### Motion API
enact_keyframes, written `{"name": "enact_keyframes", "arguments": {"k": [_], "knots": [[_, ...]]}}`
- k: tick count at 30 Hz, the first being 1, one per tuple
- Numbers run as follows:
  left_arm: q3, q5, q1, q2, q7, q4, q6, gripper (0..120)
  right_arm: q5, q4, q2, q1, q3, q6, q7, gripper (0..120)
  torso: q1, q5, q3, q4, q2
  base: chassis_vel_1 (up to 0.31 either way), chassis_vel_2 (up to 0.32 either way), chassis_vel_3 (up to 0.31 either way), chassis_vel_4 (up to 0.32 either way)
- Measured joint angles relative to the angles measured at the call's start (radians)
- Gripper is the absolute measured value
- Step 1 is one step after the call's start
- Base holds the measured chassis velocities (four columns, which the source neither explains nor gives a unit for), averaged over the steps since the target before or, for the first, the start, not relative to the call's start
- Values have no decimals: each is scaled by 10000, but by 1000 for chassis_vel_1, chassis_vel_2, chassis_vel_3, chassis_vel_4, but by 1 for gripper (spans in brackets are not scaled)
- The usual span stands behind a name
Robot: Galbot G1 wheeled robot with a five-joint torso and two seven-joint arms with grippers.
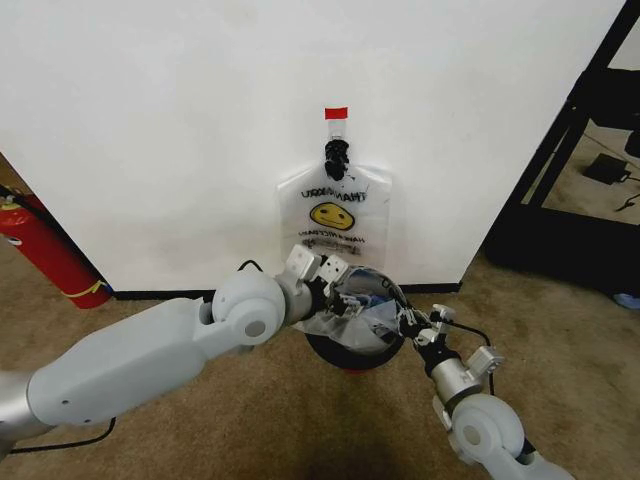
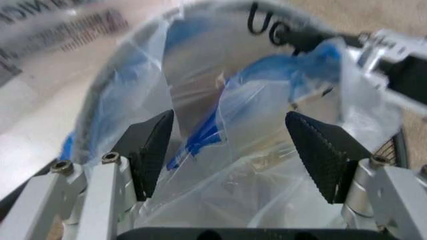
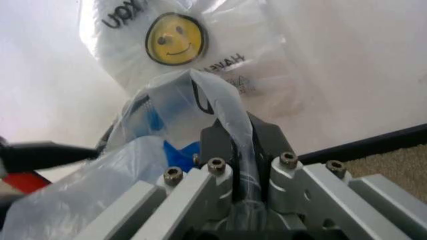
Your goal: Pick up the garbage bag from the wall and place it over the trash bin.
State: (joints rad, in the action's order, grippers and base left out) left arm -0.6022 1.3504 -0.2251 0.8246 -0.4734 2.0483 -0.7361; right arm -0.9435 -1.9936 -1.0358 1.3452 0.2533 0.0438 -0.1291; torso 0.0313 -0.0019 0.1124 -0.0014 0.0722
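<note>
Head view first: the white wall point(image 1: 180, 120) carries a black hook point(image 1: 335, 155) under a strip of red tape point(image 1: 336, 112), and a smiley bag with mirrored print point(image 1: 335, 215) hangs from that hook. Below it, close to the wall, stands the trash bin point(image 1: 350, 352), with the garbage bag point(image 1: 362, 312) bunched over its mouth. The left gripper point(image 1: 335, 290) reaches in from the left side at the bin's rim, and the right gripper point(image 1: 408, 322) meets the rim from the right side. A red fire extinguisher point(image 1: 45, 250) leans at the left edge, on the brown floor point(image 1: 260, 420).

Left wrist view: the left gripper point(image 2: 230, 150) is spread wide, its 2 black pads point(image 2: 317, 150) standing apart with the garbage bag point(image 2: 260, 115) and its blue tape point(image 2: 200, 137) lying between them, touching neither pad clearly. The right gripper point(image 2: 303, 41) sits beyond, at the plastic's far edge.

Right wrist view: the right gripper point(image 3: 241, 150) is pressed together on a fold of the garbage bag point(image 3: 220, 105), which rises out of its fingers. Behind it hangs the smiley bag with mirrored print point(image 3: 173, 37) against the wall point(image 3: 360, 65).
</note>
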Motion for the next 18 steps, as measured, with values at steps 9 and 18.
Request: {"name": "enact_keyframes", "arguments": {"k": [9, 18], "knots": [[-257, -34, 13, 216, 58, -289, 0, 48, -145, -104, 75, 8, 28, -52, -82, 2, 0, 1, 0, -2, 0, 0, 0, 0, 0], [-191, -73, -199, 123, -135, 3, 3, 14, -157, -71, 34, -50, 1, -66, -143, 2, 0, 0, 0, -1, 0, 0, 0, 0, 0]]}}
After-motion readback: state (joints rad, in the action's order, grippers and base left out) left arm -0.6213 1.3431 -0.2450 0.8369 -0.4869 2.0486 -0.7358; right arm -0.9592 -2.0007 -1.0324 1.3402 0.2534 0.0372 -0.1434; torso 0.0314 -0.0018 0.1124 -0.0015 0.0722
